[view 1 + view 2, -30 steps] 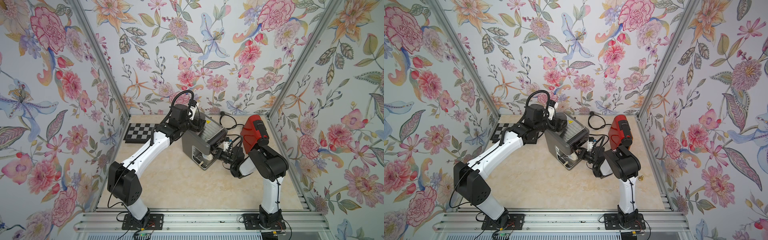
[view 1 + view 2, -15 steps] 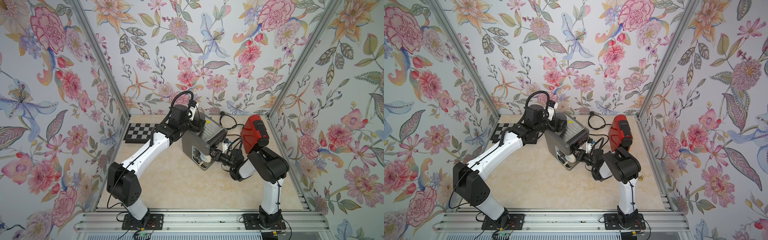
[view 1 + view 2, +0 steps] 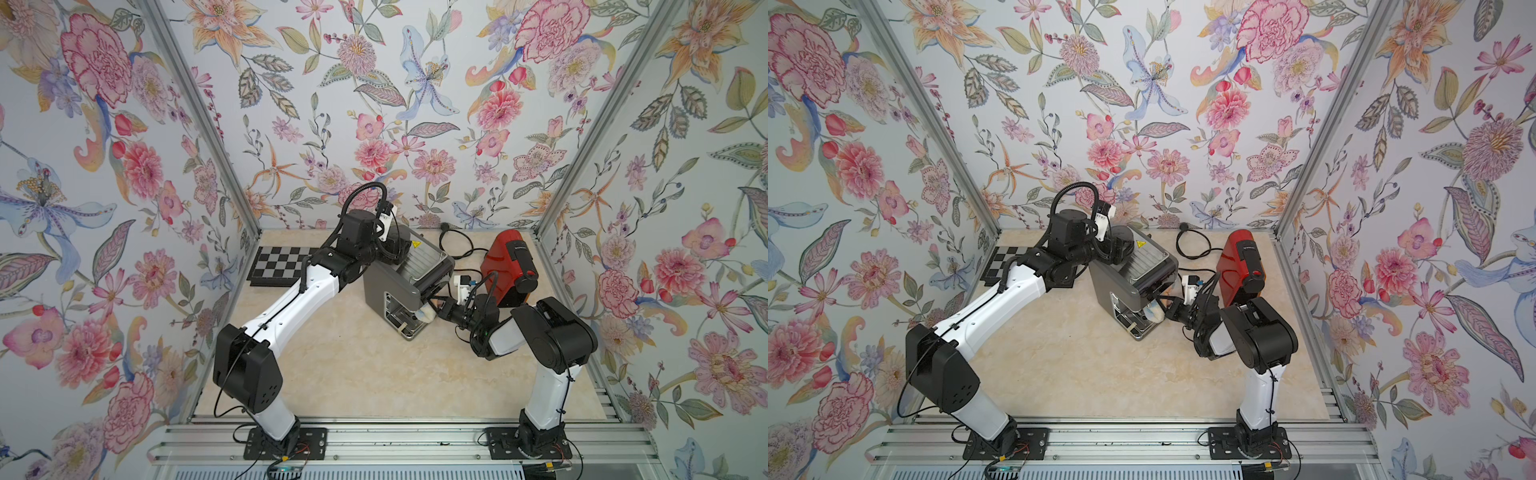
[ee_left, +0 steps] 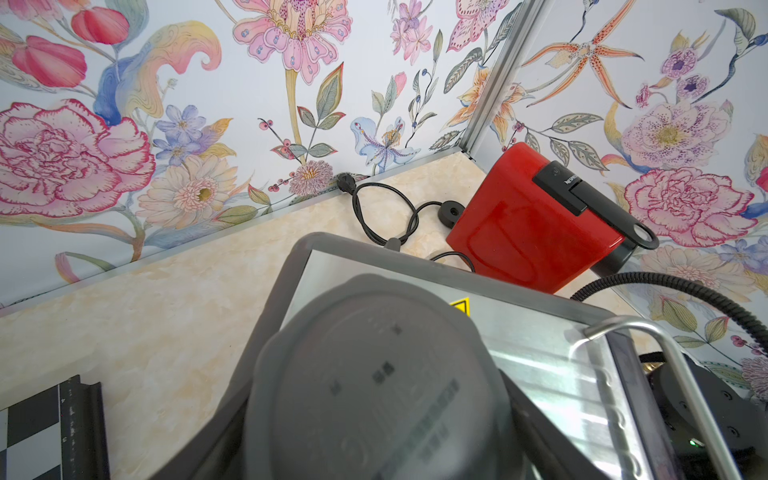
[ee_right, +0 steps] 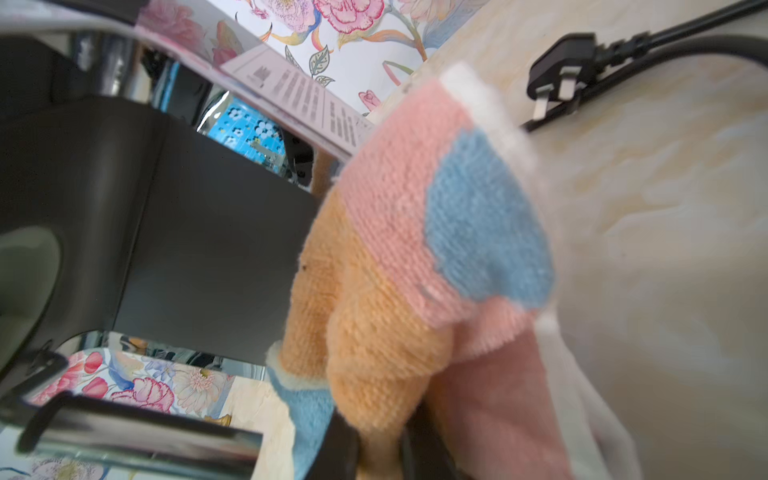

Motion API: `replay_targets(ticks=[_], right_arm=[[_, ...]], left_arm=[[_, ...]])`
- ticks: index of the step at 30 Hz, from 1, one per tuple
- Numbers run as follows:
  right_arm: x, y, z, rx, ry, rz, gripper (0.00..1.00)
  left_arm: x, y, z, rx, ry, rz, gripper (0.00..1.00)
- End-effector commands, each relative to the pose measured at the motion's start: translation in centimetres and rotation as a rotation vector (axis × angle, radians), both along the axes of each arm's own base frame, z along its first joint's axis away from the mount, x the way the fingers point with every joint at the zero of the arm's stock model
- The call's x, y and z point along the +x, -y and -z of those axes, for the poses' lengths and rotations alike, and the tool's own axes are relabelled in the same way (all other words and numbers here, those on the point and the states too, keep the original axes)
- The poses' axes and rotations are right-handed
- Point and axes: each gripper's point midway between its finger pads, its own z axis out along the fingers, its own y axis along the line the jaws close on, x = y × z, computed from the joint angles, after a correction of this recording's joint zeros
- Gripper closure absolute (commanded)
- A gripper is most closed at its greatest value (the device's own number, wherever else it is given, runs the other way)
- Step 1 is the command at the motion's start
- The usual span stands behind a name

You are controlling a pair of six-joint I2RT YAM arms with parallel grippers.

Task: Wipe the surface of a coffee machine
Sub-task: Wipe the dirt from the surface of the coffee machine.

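Cloth (image 3: pixel 1153 310) in right gripper (image 3: pixel 1167 309), pressed against grey coffee machine (image 3: pixel 1106 286)

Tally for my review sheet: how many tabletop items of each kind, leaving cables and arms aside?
Coffee machines: 2 (boxy grey-and-steel coffee machine, glossy red capsule coffee machine)
Cloths: 1 (orange, pink and blue terry cloth)
Checkerboards: 1 (flat black-and-white checkerboard)
Total: 4
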Motion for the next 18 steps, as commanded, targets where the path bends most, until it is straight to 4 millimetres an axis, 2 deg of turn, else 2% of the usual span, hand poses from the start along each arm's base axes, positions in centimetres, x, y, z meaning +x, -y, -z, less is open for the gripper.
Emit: replay_targets(ticks=[1,9,14,18], right_arm=[[-2.9,-1.2,1.7,-0.052,-0.046,-0.05,1.0],[-6.4,-1.8,2.5,-0.056,-0.089,-0.05,1.0],[-7.6,-4.5,1.4,-0.047,-0.075,-0.108,1.0],[-7.6,-6.6,0.7,-0.058,-0.045,-0.13,1.0]], left_arm=[[-3.8,2.3,2.4,0.002,-0.118,0.135,0.79],[-4.3,2.0,2.2,-0.003,-0.112,0.136,0.79],[-4.4,1.9,2.2,-0.007,-0.107,0.136,0.79],[-4.5,1.9,2.4,-0.009,-0.11,0.138,0.79]])
